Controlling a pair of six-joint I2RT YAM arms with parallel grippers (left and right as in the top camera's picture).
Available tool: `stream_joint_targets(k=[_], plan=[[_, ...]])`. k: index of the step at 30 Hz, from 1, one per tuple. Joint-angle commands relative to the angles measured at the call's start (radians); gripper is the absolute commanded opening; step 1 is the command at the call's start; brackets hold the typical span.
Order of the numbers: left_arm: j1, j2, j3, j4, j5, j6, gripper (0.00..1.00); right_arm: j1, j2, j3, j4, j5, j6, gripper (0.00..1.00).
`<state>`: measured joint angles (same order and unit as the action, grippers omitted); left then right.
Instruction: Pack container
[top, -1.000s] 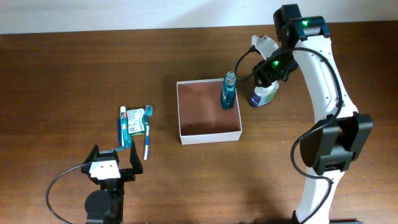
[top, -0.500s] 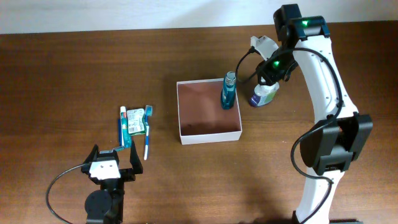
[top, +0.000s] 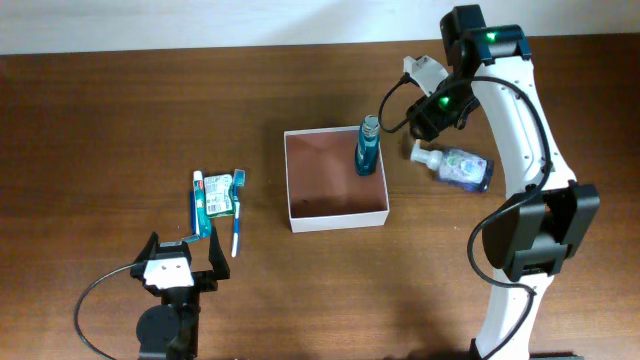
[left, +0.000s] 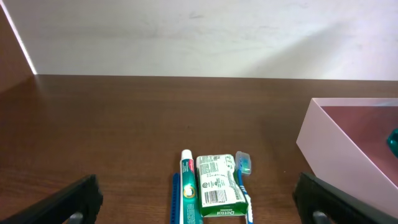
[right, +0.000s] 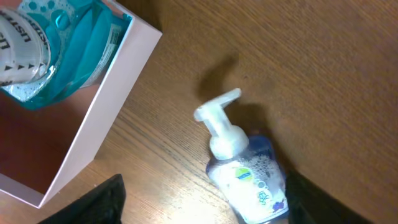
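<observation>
**Container (top: 322, 172) sits mid-table with one bottle inside and another lying beside it**

From where I stand, the white-walled container is in the middle of the brown table (top: 100, 120), its reddish-brown floor mostly bare. A teal mouthwash bottle (top: 367, 146) stands upright in its far right corner, against the walls.

Just right of the container, out on the wood, a clear pump bottle (top: 458, 165) of blue liquid lies on its side. Its white nozzle points left toward the container wall but does not touch it.

The right gripper (right: 202, 193) hangs over that fallen bottle with its jaws spread wide and nothing held. In the right wrist view one dark finger shows at each lower corner, with the bottle on the table between them. I cannot tell whether the right-hand finger touches it.

Over on the left, well apart from the container, a toothpaste tube (top: 197, 198), a green box (top: 220, 196) and a blue toothbrush (top: 237, 215) lie side by side, close together.

The left gripper (top: 182, 252) is at the near edge, just near of those three. Its jaws are also wide apart and empty.
</observation>
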<state>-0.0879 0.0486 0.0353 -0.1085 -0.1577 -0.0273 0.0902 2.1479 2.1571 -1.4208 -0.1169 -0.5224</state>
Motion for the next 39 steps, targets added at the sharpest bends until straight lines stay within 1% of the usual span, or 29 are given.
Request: stream_joint_targets(k=[1,7,13,15,16,19,22,24,26,30,33,39], plan=[[0.006,0.0,-0.008,0.003,-0.004,-0.003,1.0,-0.008,-0.004,0.01,0.0,0.002,0.061,0.76],[0.006,0.0,-0.008,0.003,-0.004,-0.003,1.0,-0.007,-0.002,0.001,0.0,0.0,0.206,0.76],[0.006,0.0,-0.008,0.003,-0.004,-0.003,1.0,-0.008,0.005,-0.049,0.04,-0.001,0.198,0.74],[0.006,0.0,-0.008,0.003,-0.004,-0.003,1.0,-0.008,0.005,-0.067,0.069,0.008,0.294,0.72],[0.006,0.0,-0.008,0.003,-0.004,-0.003,1.0,-0.008,0.005,-0.077,0.089,0.01,0.385,0.69],[0.006,0.0,-0.008,0.003,-0.004,-0.003,1.0,-0.005,0.005,-0.103,0.142,0.009,0.597,0.63],[0.006,0.0,-0.008,0.003,-0.004,-0.003,1.0,0.007,0.005,-0.127,0.199,0.011,0.664,0.6],[0.006,0.0,-0.008,0.003,-0.004,-0.003,1.0,0.014,0.005,-0.15,0.232,0.038,0.701,0.56],[0.006,0.0,-0.008,0.003,-0.004,-0.003,1.0,0.016,0.006,-0.173,0.252,0.078,0.753,0.56],[0.006,0.0,-0.008,0.003,-0.004,-0.003,1.0,0.015,0.006,-0.247,0.306,0.089,0.81,0.55],[0.006,0.0,-0.008,0.003,-0.004,-0.003,1.0,0.015,0.007,-0.309,0.355,0.088,0.82,0.54],[0.006,0.0,-0.008,0.003,-0.004,-0.003,1.0,0.015,0.008,-0.395,0.449,0.089,0.82,0.45]])
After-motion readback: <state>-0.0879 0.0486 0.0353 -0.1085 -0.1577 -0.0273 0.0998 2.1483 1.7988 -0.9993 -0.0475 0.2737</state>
